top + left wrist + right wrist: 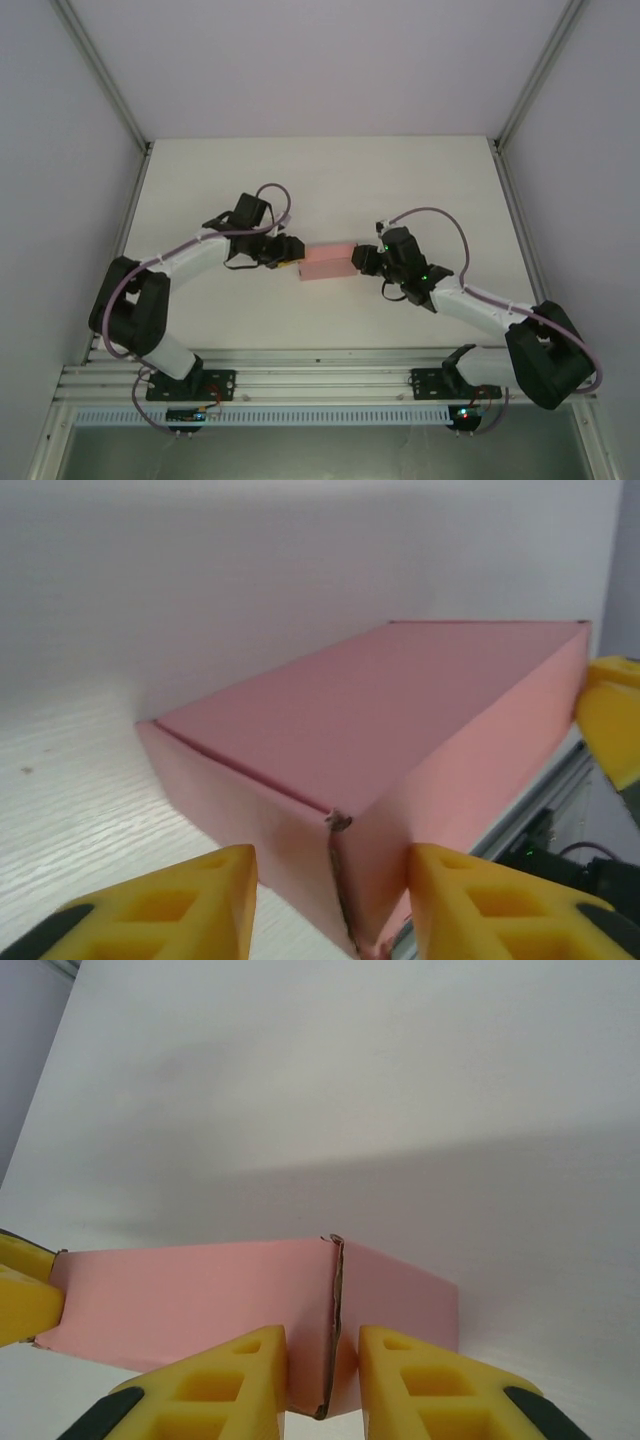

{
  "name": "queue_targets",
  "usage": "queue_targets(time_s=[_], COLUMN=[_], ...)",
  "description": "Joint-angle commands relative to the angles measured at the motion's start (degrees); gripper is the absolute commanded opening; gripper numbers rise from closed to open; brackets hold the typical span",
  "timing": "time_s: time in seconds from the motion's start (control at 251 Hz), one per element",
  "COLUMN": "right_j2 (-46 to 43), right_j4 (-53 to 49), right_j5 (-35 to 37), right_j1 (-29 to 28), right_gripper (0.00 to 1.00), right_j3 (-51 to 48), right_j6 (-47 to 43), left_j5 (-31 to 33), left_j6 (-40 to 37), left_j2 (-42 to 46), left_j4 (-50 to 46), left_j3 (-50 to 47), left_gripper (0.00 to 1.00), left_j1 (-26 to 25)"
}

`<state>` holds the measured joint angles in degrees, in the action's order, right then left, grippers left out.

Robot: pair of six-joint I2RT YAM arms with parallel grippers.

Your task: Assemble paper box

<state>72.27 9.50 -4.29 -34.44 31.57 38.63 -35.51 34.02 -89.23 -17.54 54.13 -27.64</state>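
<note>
White walls and aluminium frame posts (100, 70) enclose a pale surface (320, 180), seen from the top camera. A slotted mounting rail (320, 375) is set along the 6 o'clock edge. From it the left arm (180, 262) is bent in from 8 o'clock and the right arm (480, 310) from 4 o'clock, each trailed by a lilac cable (440, 215).

Above the middle of the surface the paper box (327, 262) is held up, closed and plain pink, its long side running from 9 to 3 o'clock. The left claw (293, 253) is placed at its 9 o'clock end and the right claw (362, 258) at its 3 o'clock end.

In the left wrist view the box (400, 720) is shown lid up, with one vertical corner seam set between the yellow fingers of the left claw (330, 858). These fingers are spread to either side of that corner; whether both press the card cannot be told.

In the right wrist view the right claw (322, 1335) is drawn narrow, and the opposite corner seam of the box (200, 1295) is pinched between its fingers.
</note>
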Motion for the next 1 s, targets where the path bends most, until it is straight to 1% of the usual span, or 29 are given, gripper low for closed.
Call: queue_targets(time_s=[0.0,0.06,0.092,0.144,0.176,0.227,0.295,0.347,0.415,0.455,0.503,0.531,0.571,0.603,0.663,0.702,0.742,0.782,0.826,0.886,0.898,0.926,0.942,0.998], right_j2=[3.32,3.82,4.2,5.35,5.98,6.64,7.01,6.47,5.0,3.94,2.49,1.67,0.59,-0.47,-2.12,-3.1,-3.8,-4.36,-4.86,-5.36,-5.35,-5.26,-5.23,-4.48], right_j4=[-11.2,-7.82,-5.8,-3.7,-3.46,-2.49,-1.26,-1.35,-3.18,-5.01,-6.96,-8.11,-9.87,-11.31,-14.76,-16.48,-19.14,-21.83,-24.13,-26.57,-26.97,-27.48,-27.66,-28.34], right_j5=[-1.19,-3.14,-3.76,-5.17,-5.88,-5.02,-5.68,-5.79,-5.22,-4.59,-3.56,-2.57,-2.56,-2.54,-3.92,-4.65,-5.35,-5.54,-6.25,-6.88,-7.13,-8.54,-9.61,-12.91], right_j1=[0.57,0.94,1.0,1.27,1.35,1.31,1.46,1.49,1.49,1.55,1.48,1.5,1.54,1.55,1.77,2.55,3.56,4.57,5.79,7.47,7.79,8.54,8.97,10.18], right_gripper=[0.25,0.25,0.24,0.23,0.2,0.14,0.14,0.16,0.2,0.21,0.25,0.25,0.26,0.29,0.33,0.4,0.46,0.52,0.58,0.65,0.66,0.67,0.7,0.87], right_j3=[-5.71,-7.34,-8.22,-8.76,-8.47,-8.4,-8.47,-7.93,-6.48,-5.32,-3.59,-2.54,-1.04,0.15,2.3,3.93,6.13,8.48,10.69,13.42,13.95,15.04,15.64,17.91], right_j6=[-0.43,-1.06,-3.38,-4.61,-6.56,-8.21,-6.87,-6.48,-5.83,-5.72,-6.11,-5.74,-5.63,-5.64,-4.17,-5.19,-6.94,-9.08,-11.22,-13.7,-14.16,-15.52,-16.51,-19.17], left_j5=[-0.05,0.02,2.23,7.14,8.06,7.05,10.59,13.4,14.6,15.66,17.41,18.63,19.79,19.55,19.4,20.32,22.12,23.65,23.56,24.16,24.05,23.8,23.84,24.65], left_j6=[-1.53,-3.98,-4.93,-6.77,-7.6,-8.97,-10.35,-11.72,-11.98,-11.29,-10.82,-10.44,-9.88,-10.0,-9.94,-10.32,-10.62,-10.85,-11.49,-11.2,-11.13,-11.08,-11.01,-10.2], left_j2=[-0.86,-0.94,-1.11,-1.78,-2.18,-2.31,-1.42,-1.1,-1.12,-1.16,-1.27,-1.32,-1.37,-1.3,-0.57,0.2,1.25,2.37,3.36,4.68,4.94,5.69,6.08,7.56], left_j4=[4.65,8.36,9.67,9.64,9.92,12.11,13.52,11.86,9.73,8.75,7.74,6.87,5.53,4.22,2.55,1.36,0.65,0.09,-1.31,-3.88,-4.24,-4.87,-5.13,-6.37], left_j3=[-5.96,-8.6,-9.8,-11.0,-11.48,-12.61,-13.35,-12.04,-9.56,-8.14,-6.47,-5.26,-3.41,-1.8,0.36,1.79,3.01,4.24,5.82,8.3,8.69,9.41,9.81,10.58], left_gripper=[0.28,0.2,0.14,0.04,0.01,0.01,0.04,0.08,0.09,0.1,0.14,0.15,0.21,0.26,0.47,0.56,0.69,0.75,0.8,0.94,0.99,1.0,1.0,1.0], left_j1=[-0.17,-0.31,-0.41,-0.65,-0.68,-1.23,-3.61,-5.46,-6.48,-6.61,-6.61,-6.56,-6.49,-6.49,-6.54,-6.52,-6.47,-6.36,-5.77,-4.7,-4.34,-3.53,-3.09,-1.09])
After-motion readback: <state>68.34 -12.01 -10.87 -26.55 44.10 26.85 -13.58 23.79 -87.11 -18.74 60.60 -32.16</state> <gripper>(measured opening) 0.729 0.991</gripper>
